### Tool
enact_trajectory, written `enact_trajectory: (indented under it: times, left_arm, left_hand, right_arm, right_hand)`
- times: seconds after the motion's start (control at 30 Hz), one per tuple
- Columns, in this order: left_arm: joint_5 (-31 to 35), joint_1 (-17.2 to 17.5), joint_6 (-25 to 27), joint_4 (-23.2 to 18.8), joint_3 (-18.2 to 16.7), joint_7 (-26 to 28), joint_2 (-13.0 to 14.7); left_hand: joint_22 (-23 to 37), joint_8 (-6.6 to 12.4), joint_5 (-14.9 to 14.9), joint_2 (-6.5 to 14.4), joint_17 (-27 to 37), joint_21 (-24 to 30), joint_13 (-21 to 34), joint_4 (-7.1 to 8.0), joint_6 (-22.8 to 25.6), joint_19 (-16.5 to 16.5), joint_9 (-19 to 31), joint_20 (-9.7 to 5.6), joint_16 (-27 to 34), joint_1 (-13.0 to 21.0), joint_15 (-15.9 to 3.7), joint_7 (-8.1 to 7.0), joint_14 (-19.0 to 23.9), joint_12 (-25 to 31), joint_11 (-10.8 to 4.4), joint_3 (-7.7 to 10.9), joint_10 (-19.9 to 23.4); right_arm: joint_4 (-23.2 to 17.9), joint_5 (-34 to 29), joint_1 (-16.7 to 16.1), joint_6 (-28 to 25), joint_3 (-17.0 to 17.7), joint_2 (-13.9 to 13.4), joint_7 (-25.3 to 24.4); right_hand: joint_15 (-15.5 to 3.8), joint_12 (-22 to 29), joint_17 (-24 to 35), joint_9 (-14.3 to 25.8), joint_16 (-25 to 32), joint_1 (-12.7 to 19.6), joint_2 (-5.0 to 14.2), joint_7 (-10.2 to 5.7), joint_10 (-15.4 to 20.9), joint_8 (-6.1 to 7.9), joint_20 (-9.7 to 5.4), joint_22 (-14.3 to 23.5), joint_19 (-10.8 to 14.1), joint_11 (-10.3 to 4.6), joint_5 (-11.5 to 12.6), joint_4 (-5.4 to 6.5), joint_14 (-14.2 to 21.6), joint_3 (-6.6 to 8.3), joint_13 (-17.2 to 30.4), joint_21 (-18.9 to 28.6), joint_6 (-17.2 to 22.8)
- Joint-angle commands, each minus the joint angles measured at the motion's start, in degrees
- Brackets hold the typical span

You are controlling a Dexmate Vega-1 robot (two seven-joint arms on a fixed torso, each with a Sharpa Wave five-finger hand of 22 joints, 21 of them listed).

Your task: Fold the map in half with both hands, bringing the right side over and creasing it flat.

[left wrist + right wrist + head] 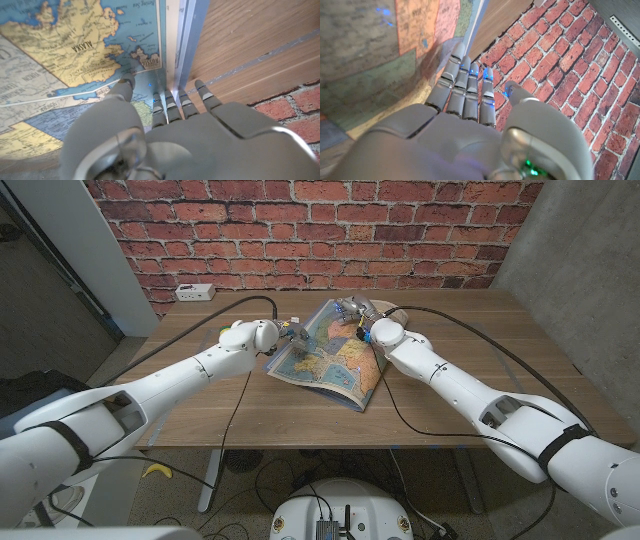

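A colourful printed paper map [325, 360] lies on the brown wooden table [450, 415] between the two hands, its near part flat on the wood and its far right part lifted off it.

The left hand [288, 335] sits at the map's left edge. In the left wrist view this hand [165, 135] has its fingers [172, 106] laid close together, pointing along the map's white border, while the thumb tip presses on the printed sheet [85, 55] just beside the words ALASKA and RUSSIA. The wood grain of the table [250, 40] runs just past the fingertips. Whether any paper is pinched under the fingers, I cannot tell.

The right hand [362, 312] is at the far right part of the map, where the sheet curves upward. In the right wrist view this hand [470, 115] holds its fingers [465, 85] straight and pressed side by side against the raised, curved paper [375, 50], the thumb standing apart on the other side. A true grip cannot be made out there.

Behind the table stands a red brick wall [300, 230], with a small white box at the far left of the tabletop.
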Motion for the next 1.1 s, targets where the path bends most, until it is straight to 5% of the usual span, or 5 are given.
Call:
enact_trajectory:
  times: [0.03, 0.37, 0.47, 0.7, 1.1]
  left_arm:
    - [1.9, 0.2, 2.3, -0.6, 0.4, -1.3, -0.1]
    - [2.4, 0.2, 3.2, -0.8, 0.1, -1.5, 0.1]
    - [2.2, 0.4, 3.2, -1.0, -0.2, -1.2, 0.3]
    - [1.9, 0.5, 3.0, -1.0, -0.5, -0.9, 0.4]
    - [1.5, 0.3, 2.2, -0.3, -0.7, -0.7, 0.3]
  left_hand:
    - [0.1, 0.52, 0.4, 0.6, 0.1, 0.0, 0.1, 0.05, 0.4, 0.1, 0.2, 0.18, 0.3, 0.9, 0.12, 0.71, 0.0, 0.5, 0.43, 0.51, 0.2]
    - [0.1, 0.71, 0.3, 0.8, 0.1, 0.0, 0.1, 0.09, 0.7, 0.2, 0.2, 0.11, 0.4, 1.1, 0.06, 1.02, 0.2, 0.7, 0.29, 0.42, 0.4]
    - [0.1, 0.73, 0.3, 0.8, 0.0, 0.0, 0.1, 0.11, 0.8, 0.3, 0.2, 0.03, 0.4, 1.2, -0.02, 1.01, 0.2, 0.7, 0.36, 0.38, 0.5]
    - [0.1, 0.81, 0.2, 0.9, 0.0, -0.1, 0.0, 0.15, 0.9, 0.4, 0.2, -0.03, 0.5, 1.4, -0.03, 1.14, 0.4, 0.8, 0.38, 0.25, 0.6]
    - [0.1, 0.89, 0.1, 0.9, 0.0, -0.2, 0.0, 0.23, 1.1, 0.5, 0.2, -0.23, 0.5, 1.5, -0.15, 1.19, 0.5, 0.9, 0.32, -0.02, 0.8]
  right_arm:
    - [0.8, -2.3, -4.3, 8.3, 4.5, 0.9, -13.4]
    - [5.3, -3.3, -4.9, 11.0, 6.0, 2.6, -19.7]
    - [5.3, -5.8, -4.0, 5.5, 4.4, 1.7, -20.6]
    - [5.5, -9.1, -2.9, -1.1, 1.4, -0.1, -19.9]
    - [2.7, -17.2, -2.1, -13.4, -3.6, -2.4, -22.9]
  right_hand:
    - [-0.05, -0.7, 0.6, 0.1, -0.8, 0.9, -0.24, -0.16, -1.9, -0.11, -0.32, 0.3, -2.2, -0.04, 0.3, -0.68, -2.4, 0.17, 0.2, -1.2, -0.9]
    - [-0.49, -1.0, 1.4, 0.2, -3.4, 1.3, -0.22, -0.68, -5.9, 0.16, -0.52, 0.3, -10.3, -1.24, 0.4, -1.66, -11.1, -0.34, 0.3, -5.5, -0.7]
    - [-1.85, -1.1, 1.5, 0.3, -4.0, 1.7, 0.55, -1.18, -7.1, 0.23, -0.39, 0.3, -12.8, -2.26, 0.5, -1.69, -13.8, 0.00, 0.3, -6.9, -0.5]
    - [-3.66, -0.9, 1.5, 0.3, -4.0, 3.2, 1.04, -2.49, -7.6, 0.25, -1.46, 0.4, -14.4, -3.37, 0.7, -1.91, -15.1, 1.49, 0.2, -8.0, -0.3]
    - [-5.34, -0.2, 1.0, 0.3, -4.1, 4.6, 0.18, -3.77, -6.3, 0.64, -3.03, 0.4, -16.7, -4.43, 0.5, -2.86, -16.3, 1.96, 0.0, -9.6, 1.2]
